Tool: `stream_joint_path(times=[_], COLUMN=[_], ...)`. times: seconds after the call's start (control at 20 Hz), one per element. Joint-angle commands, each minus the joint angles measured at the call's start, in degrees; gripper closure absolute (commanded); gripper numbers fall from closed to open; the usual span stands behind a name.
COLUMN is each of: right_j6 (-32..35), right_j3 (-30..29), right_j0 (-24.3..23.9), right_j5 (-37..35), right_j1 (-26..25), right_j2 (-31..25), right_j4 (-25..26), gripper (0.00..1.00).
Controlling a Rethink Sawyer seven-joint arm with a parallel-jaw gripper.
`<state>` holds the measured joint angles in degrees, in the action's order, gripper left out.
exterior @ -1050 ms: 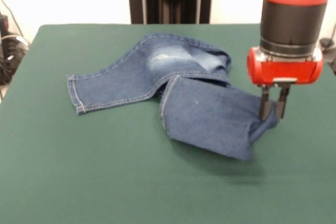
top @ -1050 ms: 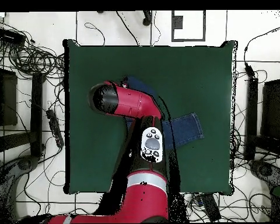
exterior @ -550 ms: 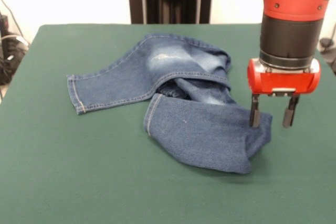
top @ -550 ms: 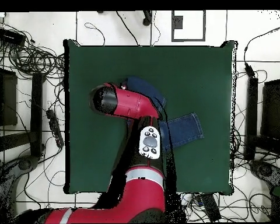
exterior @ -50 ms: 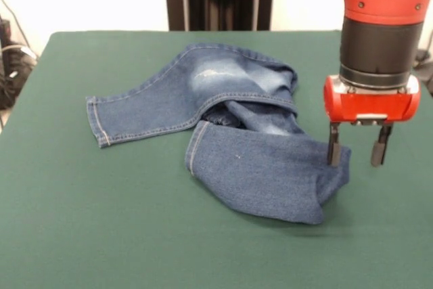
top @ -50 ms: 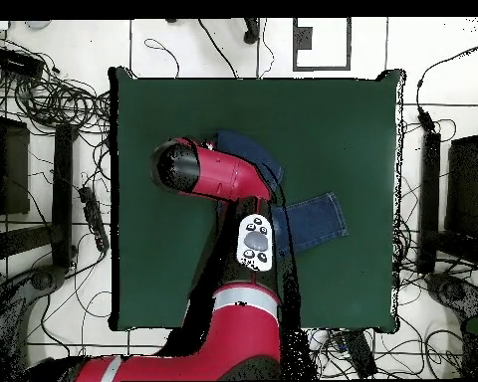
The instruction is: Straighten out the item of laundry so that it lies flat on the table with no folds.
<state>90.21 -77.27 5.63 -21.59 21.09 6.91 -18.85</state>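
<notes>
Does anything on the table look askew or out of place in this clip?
Yes: the jeans are not flat. One leg lies stretched out on the table, but the other is folded across itself in a bulky hump below the open gripper. Nothing looks spilled or damaged.

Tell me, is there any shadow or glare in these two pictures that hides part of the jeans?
Front view: even light, no glare; only a soft shadow on the table under the folded leg of the jeans, beside the open gripper. Overhead view: no shadow trouble, but the red arm covers much of the jeans.
</notes>
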Motion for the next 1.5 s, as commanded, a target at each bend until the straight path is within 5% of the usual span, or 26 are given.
stream_joint_path(times=[0.05,0.4,0.85,1.5], right_j6=[14.02,13.95,11.99,11.35], right_j3=[-0.22,-2.35,-13.1,-13.49], right_j0=[1.21,1.19,-2.72,-5.42], right_j5=[1.1,0.82,-0.16,4.02], right_j1=[-0.23,1.24,9.56,6.86], right_j2=[-5.62,-5.85,-8.43,-10.89], right_j4=[-3.09,-2.94,-2.58,-1.08], gripper=[0.0,0.0,0.0,0.0])
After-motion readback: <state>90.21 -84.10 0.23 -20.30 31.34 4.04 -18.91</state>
